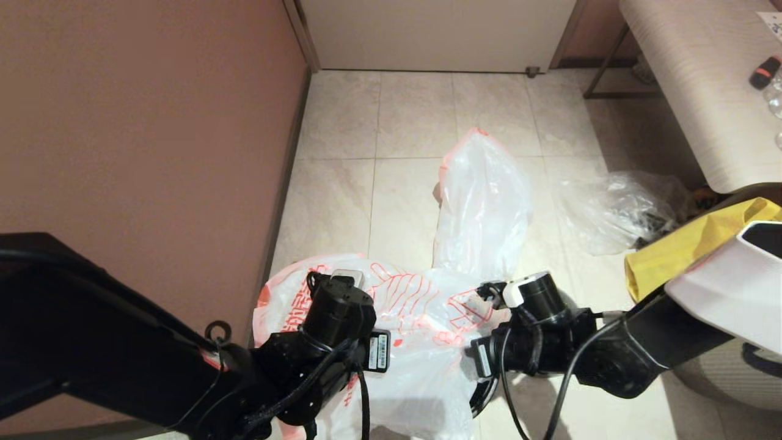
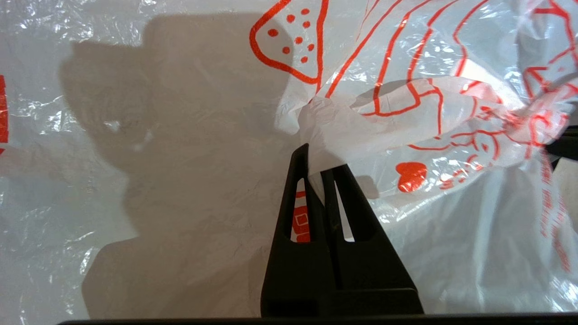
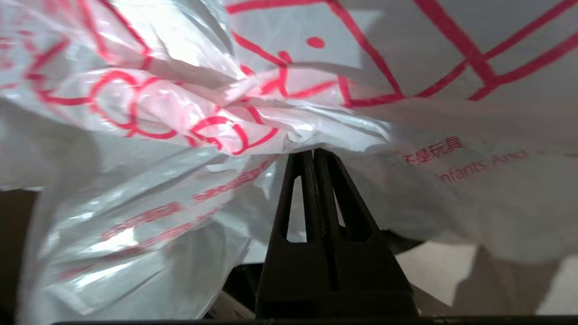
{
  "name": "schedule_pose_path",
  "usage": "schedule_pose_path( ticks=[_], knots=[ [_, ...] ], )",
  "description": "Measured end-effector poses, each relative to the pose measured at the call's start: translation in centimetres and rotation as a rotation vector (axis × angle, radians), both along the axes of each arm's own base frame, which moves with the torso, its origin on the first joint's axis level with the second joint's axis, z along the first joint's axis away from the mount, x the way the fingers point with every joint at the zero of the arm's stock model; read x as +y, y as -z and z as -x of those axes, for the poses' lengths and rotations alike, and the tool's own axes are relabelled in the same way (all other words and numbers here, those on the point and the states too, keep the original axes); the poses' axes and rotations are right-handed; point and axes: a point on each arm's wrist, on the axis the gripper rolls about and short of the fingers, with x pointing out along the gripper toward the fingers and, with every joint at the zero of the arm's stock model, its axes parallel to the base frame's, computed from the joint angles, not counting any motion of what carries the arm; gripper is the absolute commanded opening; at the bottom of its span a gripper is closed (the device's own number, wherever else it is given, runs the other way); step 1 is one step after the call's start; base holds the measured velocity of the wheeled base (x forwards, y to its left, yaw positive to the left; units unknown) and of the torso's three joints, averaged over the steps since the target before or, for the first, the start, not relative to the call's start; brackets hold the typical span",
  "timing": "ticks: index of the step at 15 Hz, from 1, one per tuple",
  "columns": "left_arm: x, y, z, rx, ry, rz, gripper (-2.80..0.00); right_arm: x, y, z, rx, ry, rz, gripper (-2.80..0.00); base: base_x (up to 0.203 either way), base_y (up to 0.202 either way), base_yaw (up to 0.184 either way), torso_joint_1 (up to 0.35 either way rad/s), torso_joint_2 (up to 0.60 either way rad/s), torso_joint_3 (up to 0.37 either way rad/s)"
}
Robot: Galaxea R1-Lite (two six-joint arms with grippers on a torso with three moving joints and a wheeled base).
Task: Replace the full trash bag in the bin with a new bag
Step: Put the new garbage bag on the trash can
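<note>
The new bag [image 1: 421, 342], thin white plastic with red-orange print, is spread low at the front between my two arms. My left gripper [image 2: 318, 168] is shut on a bunched fold of it, and my right gripper [image 3: 313, 154] is shut on another fold of the new bag [image 3: 253, 117]. Under the bag only a dark curved edge of the bin [image 1: 484, 397] shows; the rest is covered. The full trash bag [image 1: 482, 201], plain and milky white with a pink edge, stands on the floor tiles just beyond, apart from both grippers.
A crumpled clear plastic bag [image 1: 614, 211] lies on the floor at the right, next to a yellow tote [image 1: 690, 253]. A pale bench [image 1: 690, 91] fills the far right. A brown wall [image 1: 140, 122] runs along the left, and a door closes the far end.
</note>
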Motion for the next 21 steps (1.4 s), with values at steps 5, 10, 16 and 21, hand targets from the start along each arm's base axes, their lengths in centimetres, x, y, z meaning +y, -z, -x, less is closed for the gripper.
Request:
schedule_pose_path(
  ticks=[5,10,16,21],
  knots=[
    [0.0,-0.5,0.4,-0.011,-0.003,0.021,-2.80,1.6,4.9,-2.0,0.051,0.016,0.063,-2.80,0.000,0.000,0.000,0.000,0.00,0.000],
    [-0.5,-0.9,0.7,-0.062,0.018,0.067,0.00,2.7,5.3,-2.8,0.036,0.008,0.052,-2.80,0.000,0.000,0.000,0.000,0.00,0.000],
    [-0.7,-3.3,1.9,-0.123,0.058,0.116,0.00,4.4,7.4,-4.8,0.001,0.052,0.099,-2.80,0.000,0.000,0.000,0.000,0.00,0.000],
    [1.2,-8.8,3.7,-0.273,0.079,0.199,0.00,6.2,9.2,-5.9,0.012,0.049,0.151,-2.80,0.000,0.000,0.000,0.000,0.00,0.000]
  ],
)
